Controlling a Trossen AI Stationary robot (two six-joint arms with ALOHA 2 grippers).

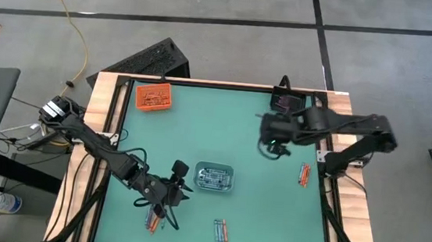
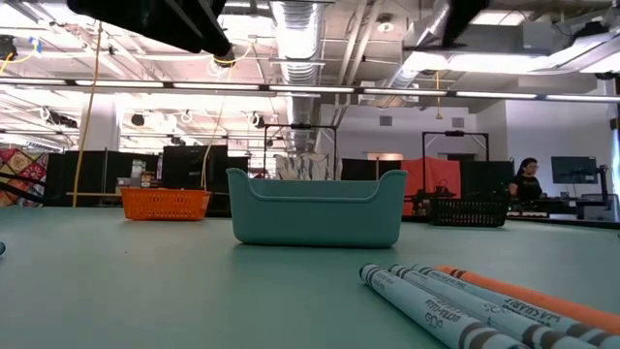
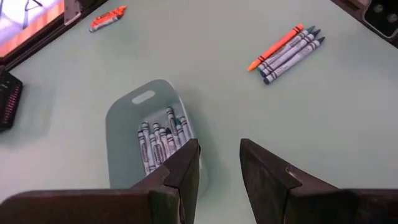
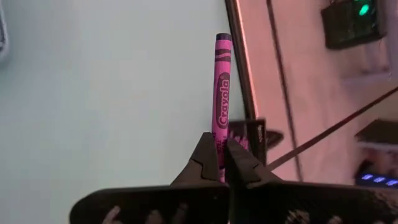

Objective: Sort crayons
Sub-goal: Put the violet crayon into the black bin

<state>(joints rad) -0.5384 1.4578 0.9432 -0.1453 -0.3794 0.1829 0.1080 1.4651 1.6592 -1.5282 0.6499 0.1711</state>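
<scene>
The right hand (image 4: pixel 217 163) is pinched tight on a pink crayon (image 4: pixel 221 99), held above the far right part of the green bench (image 1: pixel 192 127). The left hand (image 3: pixel 219 163) hovers with its fingers narrowly parted and empty just left of the teal tray (image 3: pixel 134 102) of grey-blue crayons (image 3: pixel 158 142). Further out lie a small mixed bundle (image 3: pixel 287 51) and an orange tray (image 1: pixel 154 97).
</scene>
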